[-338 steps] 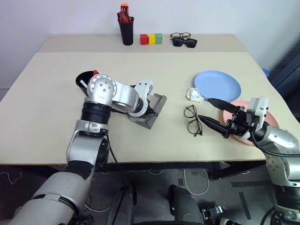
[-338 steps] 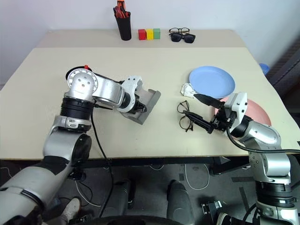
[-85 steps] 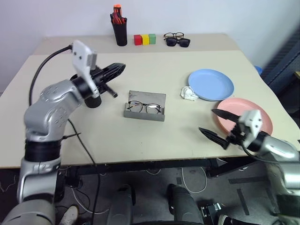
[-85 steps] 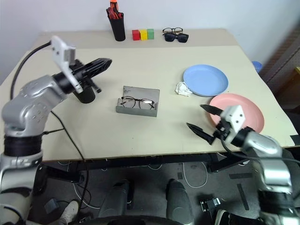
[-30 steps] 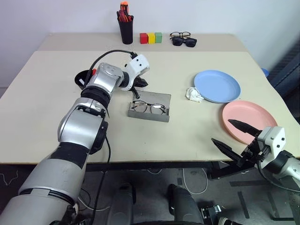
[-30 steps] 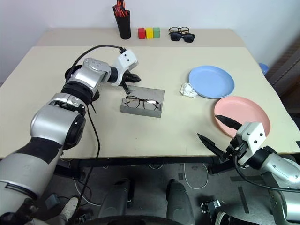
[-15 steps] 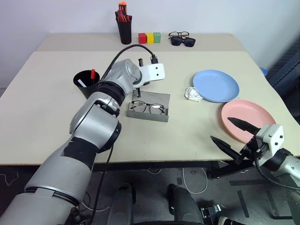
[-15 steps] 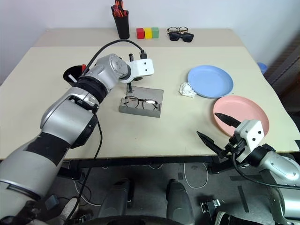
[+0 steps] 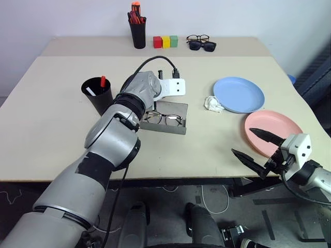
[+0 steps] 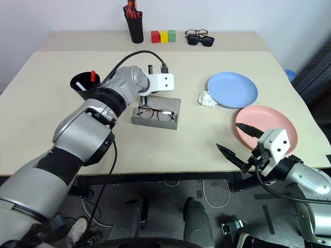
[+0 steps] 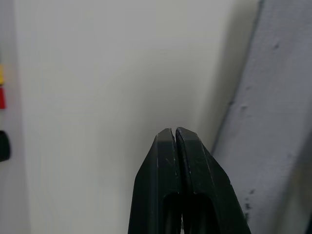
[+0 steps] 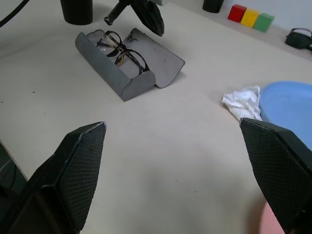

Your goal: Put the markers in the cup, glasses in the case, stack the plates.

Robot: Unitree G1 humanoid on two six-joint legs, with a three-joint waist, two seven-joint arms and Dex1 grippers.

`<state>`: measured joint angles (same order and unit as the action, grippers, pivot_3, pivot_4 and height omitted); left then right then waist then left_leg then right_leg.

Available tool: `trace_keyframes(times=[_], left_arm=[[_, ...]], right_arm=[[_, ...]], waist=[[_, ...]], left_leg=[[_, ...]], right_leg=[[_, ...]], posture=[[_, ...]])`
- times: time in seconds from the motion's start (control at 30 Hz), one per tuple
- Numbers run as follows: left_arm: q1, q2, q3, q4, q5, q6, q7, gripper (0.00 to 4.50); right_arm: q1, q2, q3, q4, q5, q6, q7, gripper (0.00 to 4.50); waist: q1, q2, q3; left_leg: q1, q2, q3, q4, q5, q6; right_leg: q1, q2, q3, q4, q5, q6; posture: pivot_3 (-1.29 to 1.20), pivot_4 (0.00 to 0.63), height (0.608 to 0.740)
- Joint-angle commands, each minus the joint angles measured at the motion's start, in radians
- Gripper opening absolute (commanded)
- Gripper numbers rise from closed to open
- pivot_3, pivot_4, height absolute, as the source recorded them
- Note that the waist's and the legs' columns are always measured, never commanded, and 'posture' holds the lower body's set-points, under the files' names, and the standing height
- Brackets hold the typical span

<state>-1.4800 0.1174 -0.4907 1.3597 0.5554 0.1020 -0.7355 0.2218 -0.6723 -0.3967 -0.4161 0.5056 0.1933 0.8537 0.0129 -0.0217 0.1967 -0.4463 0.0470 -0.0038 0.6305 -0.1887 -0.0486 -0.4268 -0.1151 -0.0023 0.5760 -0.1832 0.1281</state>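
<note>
Beige table [image 9: 62, 134]: black cup [image 9: 97, 95] left, open grey case [image 9: 165, 118] mid; blue plate [image 9: 239, 94], pink plate [image 9: 272, 131], white wad [image 9: 213, 104] right; pen holder [image 9: 138, 32], 3 blocks [image 9: 166, 42], sunglasses [image 9: 202, 45] at back.

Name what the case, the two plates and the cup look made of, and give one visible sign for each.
Case: grey fabric or felt over a stiff shell; matte, slightly speckled, and it holds its curved shape.
Blue plate and pink plate: probably plastic; even flat colour, thin rims, soft sheen.
Cup: black, likely plastic; smooth tapered wall, thin rim.
</note>
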Motion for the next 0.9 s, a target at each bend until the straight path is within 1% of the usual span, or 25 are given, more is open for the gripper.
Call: trace_keyframes(times=[0.03, 0.23, 0.37, 0.53, 0.67, 0.83, 0.9], left_arm=[[0.002, 0.008, 0.016, -0.003, -0.007, 0.011, -0.01, 0.03], [0.027, 0.016, 0.0, -0.004, 0.017, 0.003, 0.036, 0.03], [0.038, 0.012, 0.008, -0.006, 0.006, 0.008, 0.017, 0.03], [0.025, 0.024, 0.01, -0.012, 0.007, -0.002, 0.06, 0.03], [0.018, 0.036, -0.002, -0.012, 0.024, -0.013, 0.124, 0.03], [0.039, 0.024, -0.007, -0.007, 0.028, -0.015, 0.106, 0.03], [0.049, 0.01, 0.008, -0.006, 0.009, -0.003, 0.072, 0.03]], right_arm=[[-0.014, -0.017, -0.007, -0.024, 0.016, 0.006, 0.005, 4.5], [-0.024, -0.021, -0.006, -0.026, 0.018, 0.02, 0.009, 4.5], [-0.024, -0.023, -0.006, -0.027, 0.018, 0.023, 0.012, 4.5], [-0.034, -0.027, -0.005, -0.028, 0.021, 0.031, 0.011, 4.5], [-0.039, -0.025, -0.002, -0.026, 0.019, 0.032, 0.012, 4.5], [-0.039, -0.021, 0.0, -0.018, 0.016, 0.025, 0.017, 4.5], [-0.038, -0.02, 0.0, -0.017, 0.016, 0.024, 0.018, 4.5]], waist=[[0.0, 0.0, 0.0], [0.001, 0.0, 0.0], [0.001, 0.0, 0.0], [0.001, 0.0, 0.0], [0.001, 0.0, 0.0], [0.003, 0.0, 0.0], [0.003, 0.0, 0.0]], left_leg=[[0.0, 0.0, 0.0, 0.0, 0.0, 0.0], [0.0, 0.0, 0.0, 0.0, 0.0, 0.0], [0.0, 0.0, 0.0, 0.0, 0.0, 0.0], [0.0, 0.0, 0.0, 0.001, 0.0, 0.0], [0.001, 0.0, 0.0, 0.0, 0.0, 0.0], [0.0, 0.0, 0.0, 0.0, 0.0, 0.0], [0.0, 0.0, 0.0, 0.001, 0.0, 0.0]], right_leg=[[0.0, 0.0, 0.0, 0.0, 0.0, 0.0], [0.0, 0.0, 0.0, 0.001, 0.0, 0.0], [0.0, 0.0, 0.0, 0.001, 0.0, 0.0], [0.0, 0.0, 0.0, 0.002, 0.0, 0.0], [0.0, 0.0, 0.0, 0.002, 0.0, 0.0], [0.0, 0.0, 0.0, 0.002, 0.0, 0.0], [0.0, 0.0, 0.0, 0.002, 0.0, 0.0]], posture=[[0.0, 0.15, 0.74], [0.0, 0.15, 0.74], [0.0, 0.15, 0.74], [0.0, 0.15, 0.74], [0.0, 0.15, 0.74], [0.0, 0.15, 0.74], [0.0, 0.15, 0.74]])
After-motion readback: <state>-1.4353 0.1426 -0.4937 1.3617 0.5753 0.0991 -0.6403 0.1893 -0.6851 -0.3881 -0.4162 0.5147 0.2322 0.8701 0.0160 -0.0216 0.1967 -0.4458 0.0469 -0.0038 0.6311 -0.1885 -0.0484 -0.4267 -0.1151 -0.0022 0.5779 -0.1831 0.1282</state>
